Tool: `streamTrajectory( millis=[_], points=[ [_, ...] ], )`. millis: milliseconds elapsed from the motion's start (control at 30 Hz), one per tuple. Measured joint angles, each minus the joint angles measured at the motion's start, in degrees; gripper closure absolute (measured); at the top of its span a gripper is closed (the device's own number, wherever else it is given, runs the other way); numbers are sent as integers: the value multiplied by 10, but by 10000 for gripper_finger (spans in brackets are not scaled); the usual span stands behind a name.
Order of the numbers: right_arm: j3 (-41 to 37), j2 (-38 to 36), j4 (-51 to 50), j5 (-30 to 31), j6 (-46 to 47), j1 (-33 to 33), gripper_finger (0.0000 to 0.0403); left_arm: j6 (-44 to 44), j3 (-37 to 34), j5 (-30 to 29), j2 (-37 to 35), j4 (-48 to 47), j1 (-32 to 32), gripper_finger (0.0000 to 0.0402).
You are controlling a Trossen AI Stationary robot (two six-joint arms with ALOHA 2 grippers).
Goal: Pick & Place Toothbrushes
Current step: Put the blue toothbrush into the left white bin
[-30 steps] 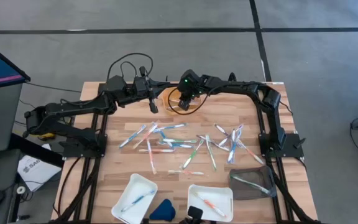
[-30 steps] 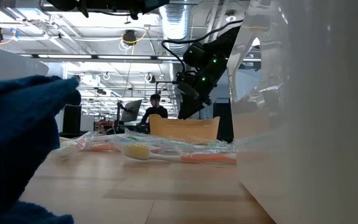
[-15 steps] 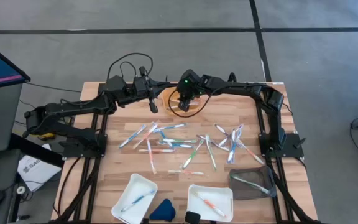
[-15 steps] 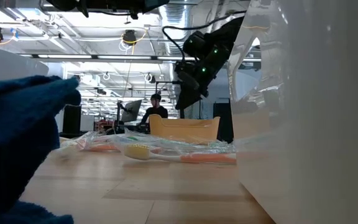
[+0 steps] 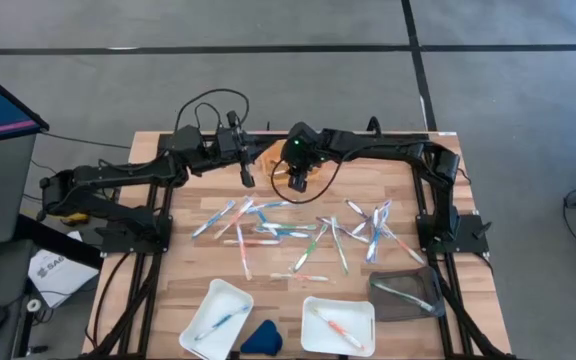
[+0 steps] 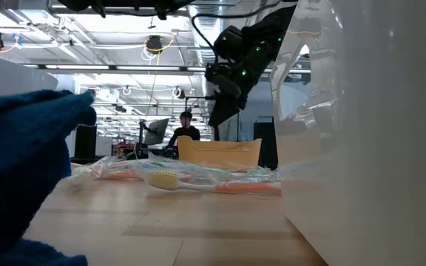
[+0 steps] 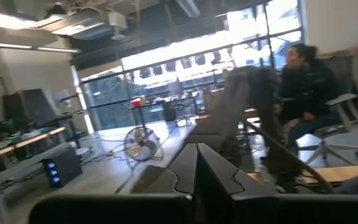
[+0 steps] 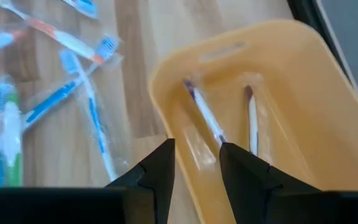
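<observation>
Several toothbrushes lie scattered on the middle of the wooden table, also visible in the low view. A yellow tray stands at the far middle and is mostly hidden under my right arm in the high view. Two toothbrushes lie on its floor. My right gripper hangs open above the tray's near wall, nothing between its fingers. My left gripper waits shut in the air left of the tray, pointing level into the room.
Two white trays and a dark mesh tray stand along the near edge, each with a toothbrush inside. A dark-blue object sits between the white trays. A person sits beyond the table.
My right gripper has risen from the yellow tray and drawn a little toward the table's near left, its fingers staying apart. The toothbrushes in the tray have stayed where they lay.
</observation>
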Motion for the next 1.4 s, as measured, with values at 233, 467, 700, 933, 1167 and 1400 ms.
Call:
streamTrajectory(
  millis=[233,467,700,933,1167,1400],
  points=[
    [1,-10,-21,0,15,30,283,0,0,0,0,7,-55,396],
    [1,-18,-54,0,29,73,283,0,0,0,0,10,-110,396],
    [0,-17,-81,0,52,124,283,0,0,0,0,12,-179,396],
    [0,-17,-83,1,82,177,283,0,0,0,0,14,-254,396],
    [0,-17,-86,43,117,240,294,0,0,0,0,18,-333,396],
    [0,-17,-95,113,159,316,321,5,0,0,0,23,-418,396]
  ],
)
